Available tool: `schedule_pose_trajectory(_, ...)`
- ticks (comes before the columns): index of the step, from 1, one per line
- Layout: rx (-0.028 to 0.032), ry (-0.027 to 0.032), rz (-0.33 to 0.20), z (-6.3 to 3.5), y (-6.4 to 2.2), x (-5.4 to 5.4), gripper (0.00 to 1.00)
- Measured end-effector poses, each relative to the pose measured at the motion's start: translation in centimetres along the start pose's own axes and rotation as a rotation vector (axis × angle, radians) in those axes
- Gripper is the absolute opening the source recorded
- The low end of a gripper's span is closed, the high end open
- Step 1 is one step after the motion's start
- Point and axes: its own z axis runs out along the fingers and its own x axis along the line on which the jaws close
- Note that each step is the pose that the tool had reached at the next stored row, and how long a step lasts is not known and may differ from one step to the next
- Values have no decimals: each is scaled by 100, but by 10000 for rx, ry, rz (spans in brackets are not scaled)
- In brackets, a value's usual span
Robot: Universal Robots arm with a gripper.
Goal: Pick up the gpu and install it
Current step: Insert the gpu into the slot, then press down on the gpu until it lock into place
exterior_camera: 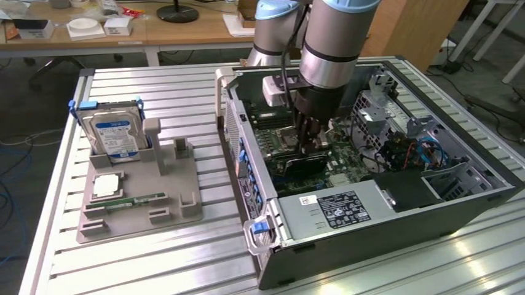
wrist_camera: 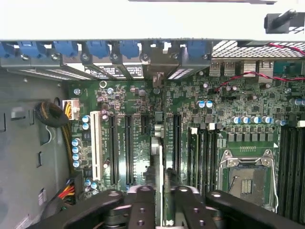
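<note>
The gpu [wrist_camera: 164, 191] stands on edge over the green motherboard [wrist_camera: 128, 100] inside the open computer case [exterior_camera: 369, 203]. It is away from the case's rear slot openings. In the exterior view the gpu [exterior_camera: 299, 165] is a dark card lying low on the board, directly under the arm. My gripper [exterior_camera: 311, 146] is down inside the case, right over the card's top edge. In the wrist view the gripper [wrist_camera: 163, 202] straddles that edge, but whether it grips the card is not visible.
On the slatted table, at the exterior view's left, a grey holder [exterior_camera: 139, 196] carries a silver hard drive [exterior_camera: 115, 136] and a green memory stick [exterior_camera: 135, 201]. Near the card are the empty CPU socket [wrist_camera: 248, 179], expansion slots [wrist_camera: 127, 148] and loose cables [wrist_camera: 64, 117].
</note>
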Motion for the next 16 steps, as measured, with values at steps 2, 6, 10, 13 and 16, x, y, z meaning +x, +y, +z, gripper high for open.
schedule_pose_trajectory(2, 0, 0, 0, 0, 0, 0, 14)
schedule_pose_trajectory(6, 0, 1, 0, -1, 0, 0, 10)
schedule_pose_trajectory(10, 0, 1, 0, -1, 0, 0, 10)
schedule_pose_trajectory(13, 0, 1, 0, 0, 0, 0, 10)
schedule_pose_trajectory(16, 0, 1, 0, 0, 0, 0, 10)
